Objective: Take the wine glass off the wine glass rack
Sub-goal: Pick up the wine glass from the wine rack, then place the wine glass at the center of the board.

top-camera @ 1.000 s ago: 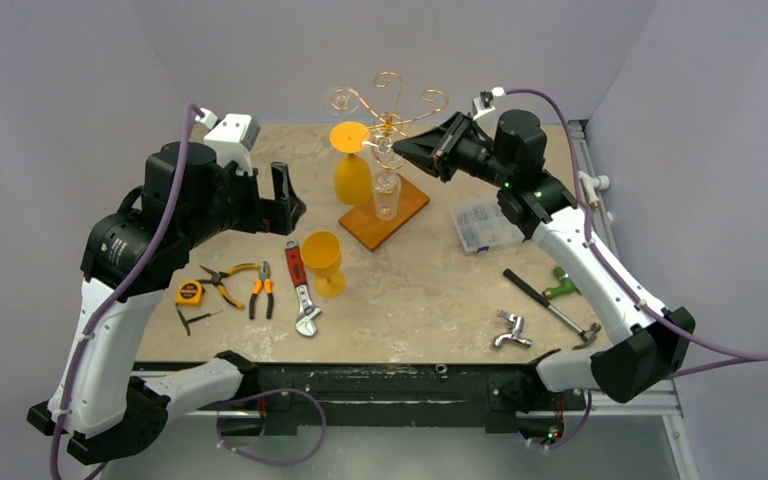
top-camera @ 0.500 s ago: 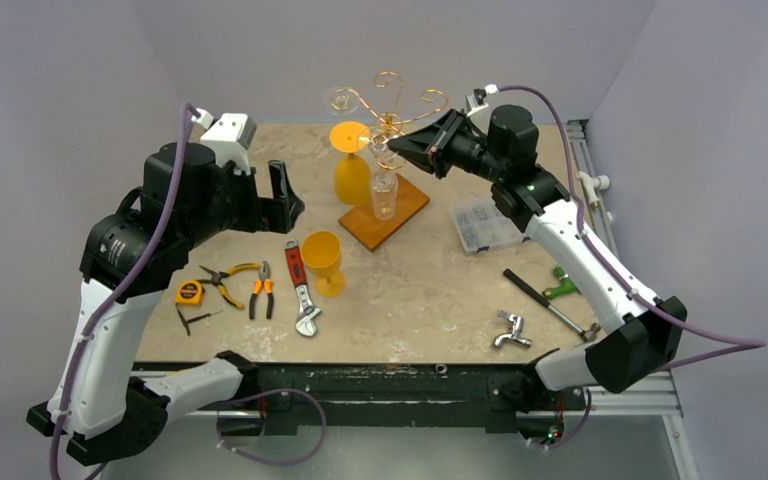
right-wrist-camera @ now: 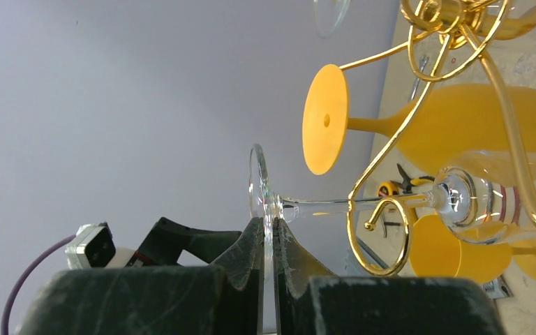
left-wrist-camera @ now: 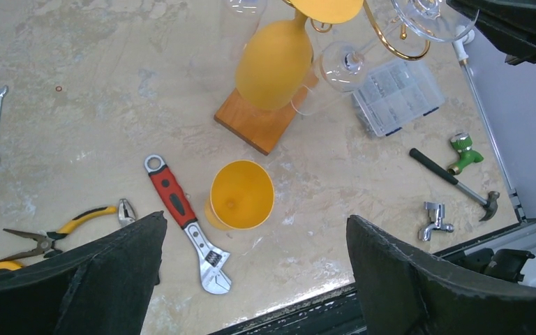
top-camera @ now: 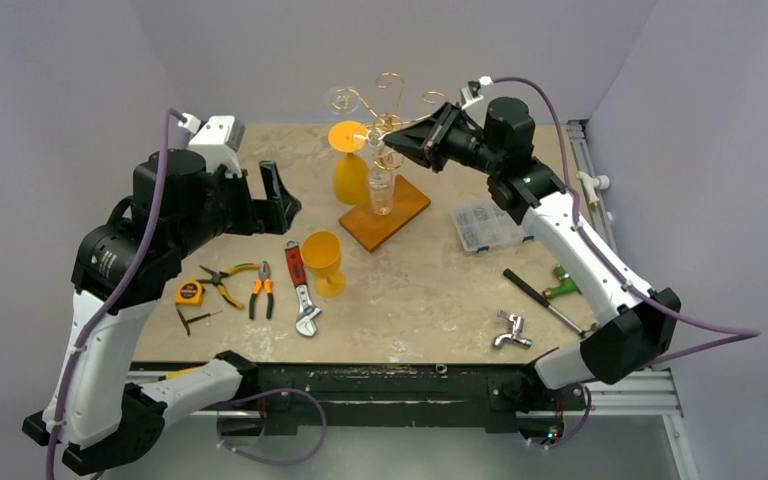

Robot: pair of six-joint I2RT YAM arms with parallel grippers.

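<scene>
The wine glass rack (top-camera: 390,100) stands at the back centre, golden curled arms on a wooden base (top-camera: 400,213). A clear wine glass (top-camera: 382,185) hangs bowl-down from it. Its stem passes through a gold loop (right-wrist-camera: 384,234). My right gripper (right-wrist-camera: 269,234) is shut on the thin clear foot (right-wrist-camera: 257,183) of that glass, up beside the rack's arms (top-camera: 396,143). An orange wine glass (top-camera: 352,170) also hangs upside down on the rack. My left gripper (top-camera: 280,195) hovers left of the rack, open and holding nothing (left-wrist-camera: 255,220).
An orange glass (top-camera: 322,258) stands on the table in front of the rack. A red-handled wrench (top-camera: 300,290), pliers (top-camera: 245,285) and a tape measure (top-camera: 189,292) lie at the front left. At the right lie a plastic parts box (top-camera: 485,222), a hammer (top-camera: 550,305) and a tap (top-camera: 510,330).
My right gripper has moved slightly to the left with the clear glass's foot in it, and the glass has shifted with it. The left arm has drawn back slightly.
</scene>
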